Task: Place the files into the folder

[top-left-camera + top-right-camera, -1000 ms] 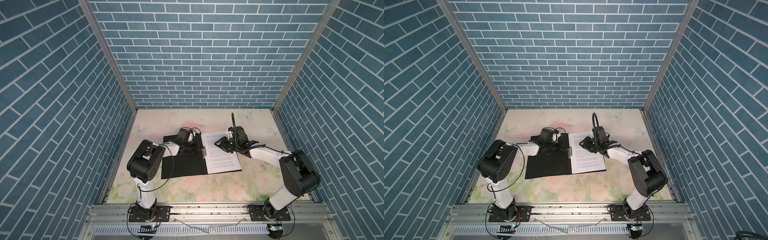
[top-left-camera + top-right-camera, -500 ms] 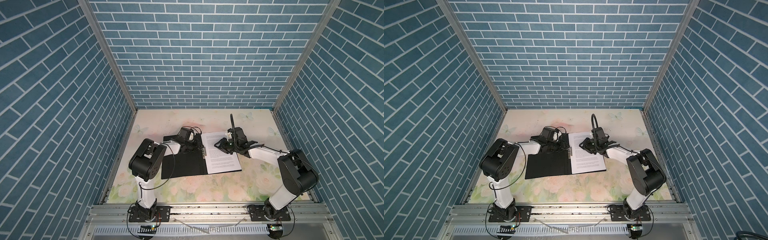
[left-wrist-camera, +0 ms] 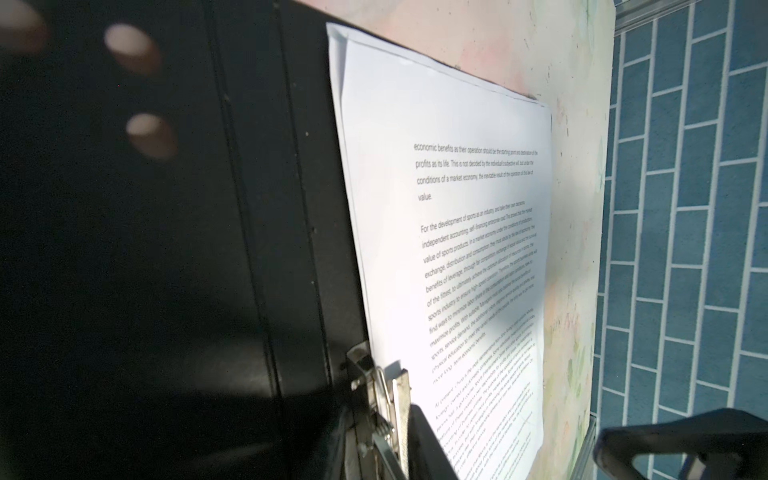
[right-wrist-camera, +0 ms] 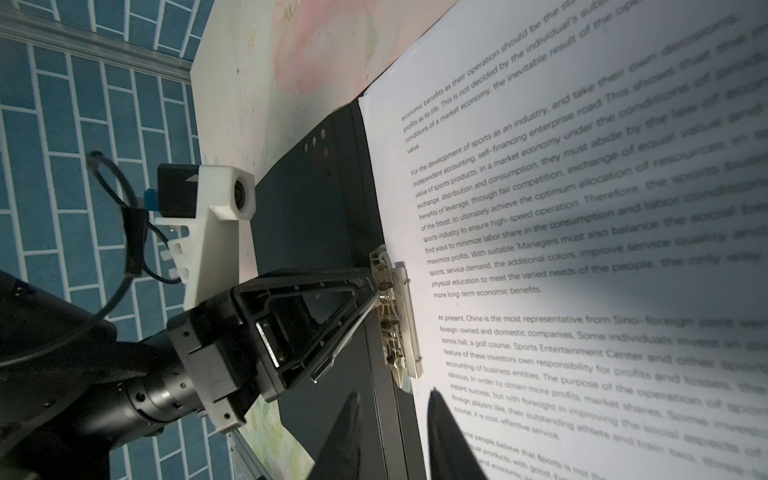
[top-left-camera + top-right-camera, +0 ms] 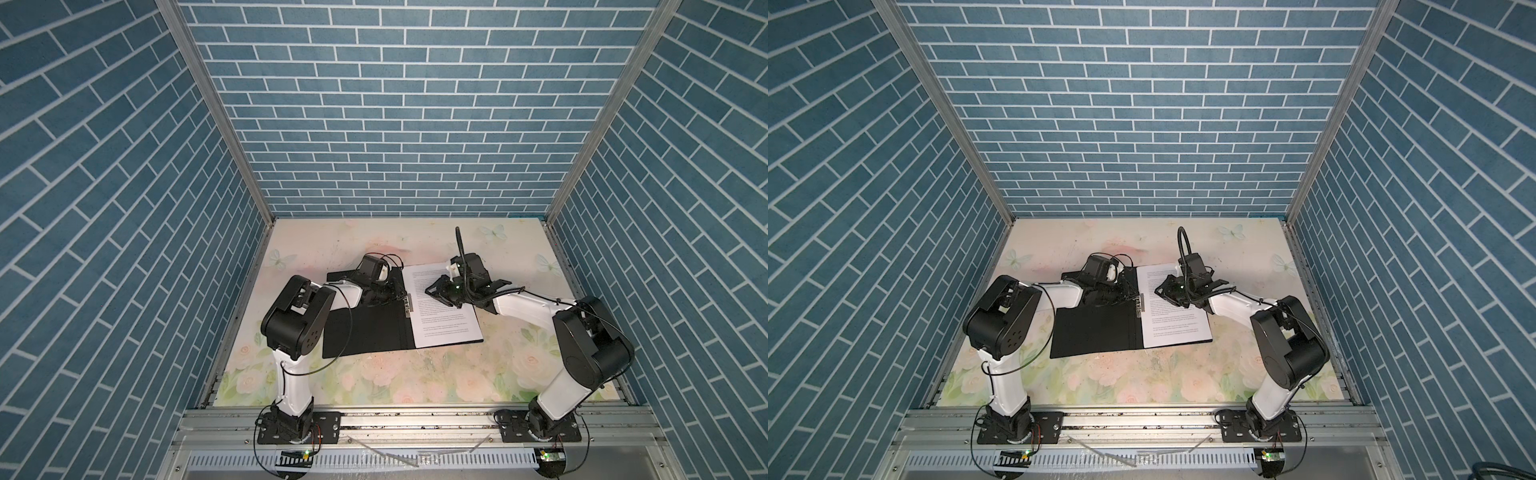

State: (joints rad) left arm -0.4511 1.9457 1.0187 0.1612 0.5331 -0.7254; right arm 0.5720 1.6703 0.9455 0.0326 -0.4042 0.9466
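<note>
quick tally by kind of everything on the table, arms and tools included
folder: 1
metal spine clip: 1
paper stack: 1 (sheets under the printed top page cannot be counted)
robot arms: 2, left arm and right arm
tools: 2, left tool and right tool
total: 7

Three-sided booth. Back wall [image 5: 395,104], left wall [image 5: 104,208] and right wall [image 5: 685,208] all carry the same teal-blue brick print with white mortar lines. A bare aluminium post stands in each back corner, left post [image 5: 220,112] and right post [image 5: 606,112]. Tabletop [image 5: 415,374] is pale with a pastel floral print: pink roses [image 5: 528,361] along the near side, pale blue-green butterflies [image 5: 492,232] toward the back, some scuffs. Aluminium rail [image 5: 415,419] runs along the front edge, with a white slotted cable duct [image 5: 415,461] below it. Light is bright and even, shadows soft.
</note>
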